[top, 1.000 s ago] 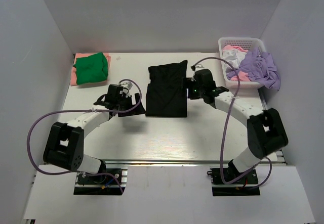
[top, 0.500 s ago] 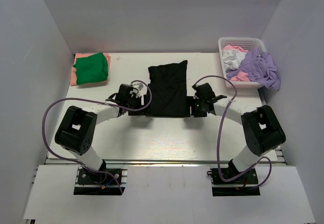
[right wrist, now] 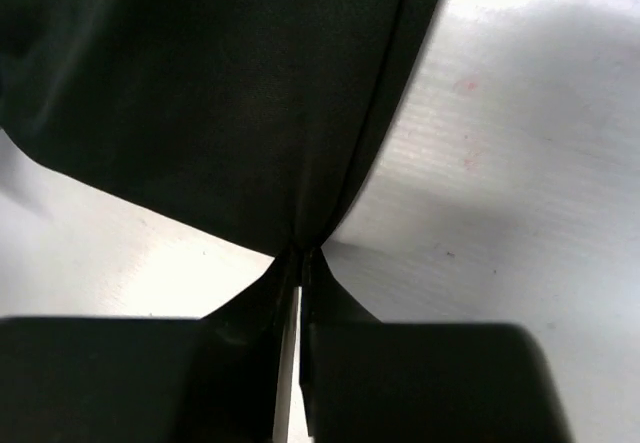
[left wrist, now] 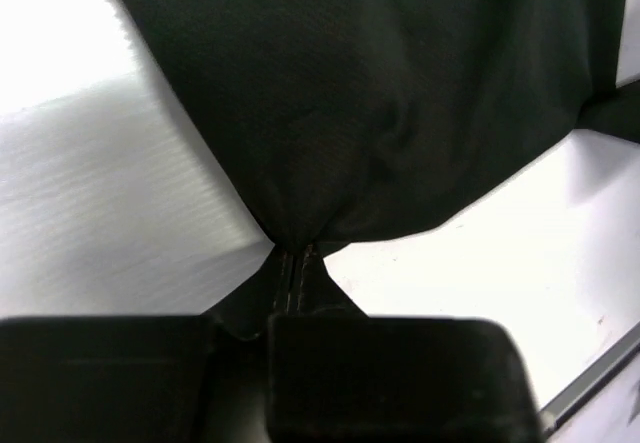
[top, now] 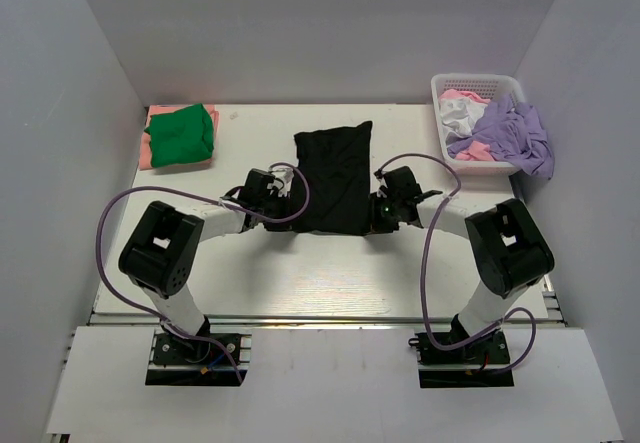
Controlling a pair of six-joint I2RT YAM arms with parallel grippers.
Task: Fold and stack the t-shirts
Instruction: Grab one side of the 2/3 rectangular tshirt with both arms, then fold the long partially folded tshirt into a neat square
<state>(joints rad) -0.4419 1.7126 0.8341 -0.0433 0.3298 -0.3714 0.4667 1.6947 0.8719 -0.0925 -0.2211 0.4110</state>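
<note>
A black t-shirt lies partly folded in the middle of the table. My left gripper is shut on its near left corner, and the cloth bunches at the fingertips in the left wrist view. My right gripper is shut on the near right corner, the black t-shirt pinched between its tips. A folded green t-shirt rests on a salmon-pink one at the back left. Lavender, white and pale pink t-shirts fill the basket.
A white lattice basket stands at the back right, with the lavender cloth hanging over its right rim. Grey walls close in the table on three sides. Purple cables loop from both arms over the near half of the table.
Both grippers have moved inward to the black t-shirt's near corners and shut on them. The shirt's near edge has drawn in and narrowed.
</note>
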